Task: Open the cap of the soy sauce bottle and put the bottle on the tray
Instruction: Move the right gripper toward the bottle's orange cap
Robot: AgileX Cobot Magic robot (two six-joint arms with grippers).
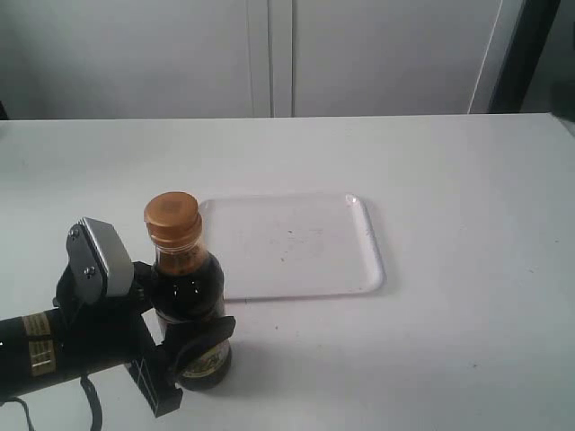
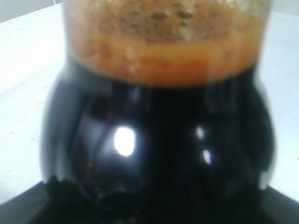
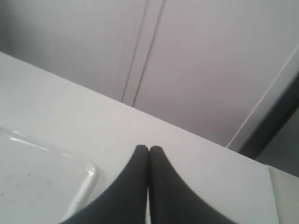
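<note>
The soy sauce bottle stands upright on the tabletop just beside the tray, the left gripper clamped round its lower body. Its cap sits closed on top. The right gripper, jaws pressed together and empty, hangs off above the tray's far side.

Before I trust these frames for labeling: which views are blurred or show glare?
Left wrist view: the bottle fills the frame, soft and out of focus, with bright white glints on the dark glass. Exterior view: fairly sharp, cap and tray clear, only faint shadows. Right wrist view: the right gripper is a dark, slightly soft shape, with a glint on the tray rim.
</note>
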